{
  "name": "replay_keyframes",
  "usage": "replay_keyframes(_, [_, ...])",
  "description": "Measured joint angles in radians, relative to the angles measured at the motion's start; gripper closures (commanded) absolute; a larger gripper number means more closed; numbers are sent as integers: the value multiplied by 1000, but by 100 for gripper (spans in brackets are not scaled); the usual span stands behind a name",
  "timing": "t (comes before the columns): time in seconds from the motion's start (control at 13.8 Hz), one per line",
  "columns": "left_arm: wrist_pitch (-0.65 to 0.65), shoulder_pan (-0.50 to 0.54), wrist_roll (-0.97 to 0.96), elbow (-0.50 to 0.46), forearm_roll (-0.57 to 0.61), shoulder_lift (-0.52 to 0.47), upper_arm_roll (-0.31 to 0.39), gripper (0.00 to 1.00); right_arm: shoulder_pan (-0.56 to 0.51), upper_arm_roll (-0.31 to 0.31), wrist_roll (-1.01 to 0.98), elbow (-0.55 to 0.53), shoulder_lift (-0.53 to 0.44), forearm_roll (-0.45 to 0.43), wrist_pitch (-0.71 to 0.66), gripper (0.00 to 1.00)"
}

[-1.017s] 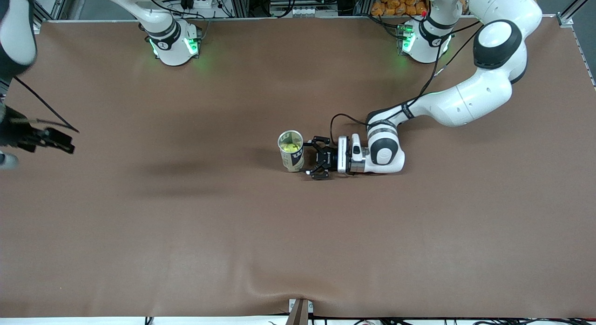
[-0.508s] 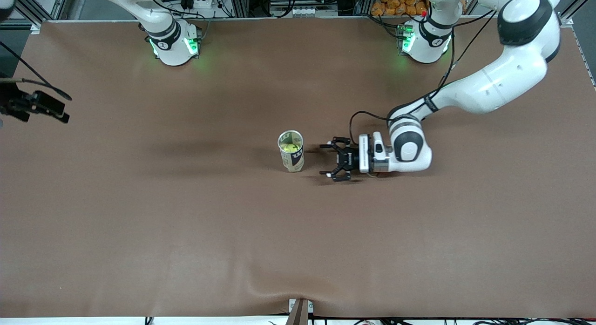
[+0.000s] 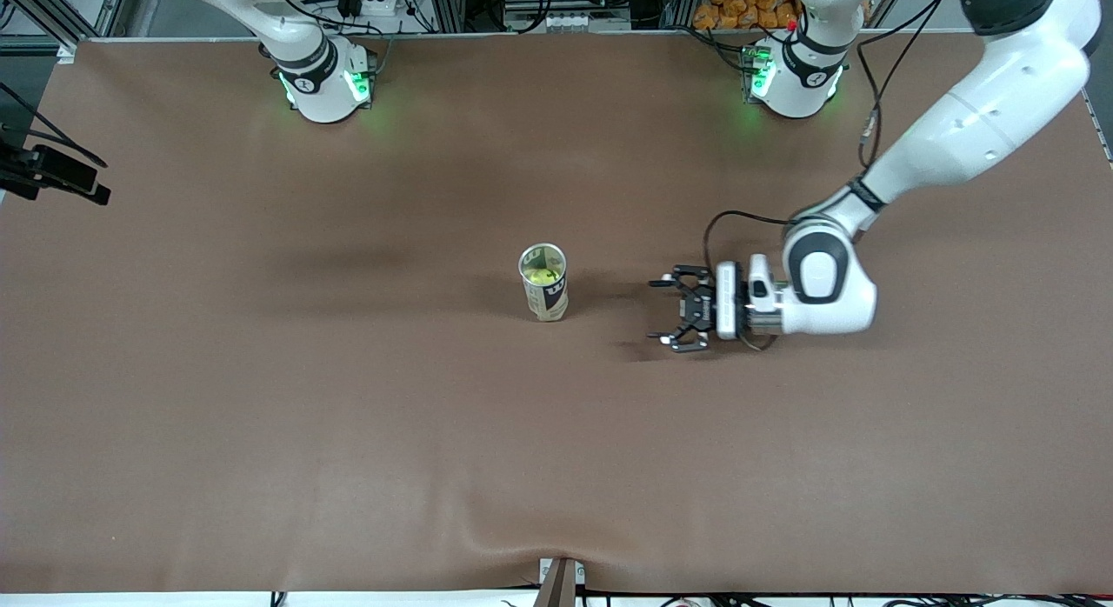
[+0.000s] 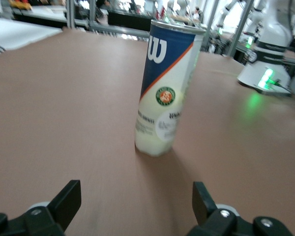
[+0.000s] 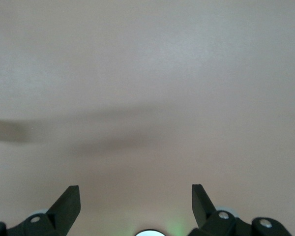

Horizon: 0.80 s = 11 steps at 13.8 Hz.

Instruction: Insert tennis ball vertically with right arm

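A Wilson tennis ball can (image 3: 543, 283) stands upright at the centre of the frame on the brown desk (image 3: 348, 416), a yellow tennis ball (image 3: 544, 276) inside. The left gripper (image 3: 668, 312) hovers beside it, apart, jaws wide and empty. The right gripper (image 5: 135, 206), at the frame's upper-left edge, has its jaws spread, empty.

Glossy clear plastic can (image 3: 543, 283) with printed label stands on matt brown table cover (image 3: 348, 416).

Brown bench (image 3: 348, 416), yellow-green tennis ball (image 3: 544, 276), navy, orange-striped, cream can (image 4: 166, 88), white arms with black bands
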Motion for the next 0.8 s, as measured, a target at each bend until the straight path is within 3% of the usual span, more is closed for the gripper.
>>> replay_keyframes(0.36, [-298,99,-364,220,425,-20,0,0,3,18,8,28,0,-29,-12,0])
replay_keyframes(0.8, [-536,99,-628,438,717,-74,-13,0,26,21,8,28,0,-30,-14,0])
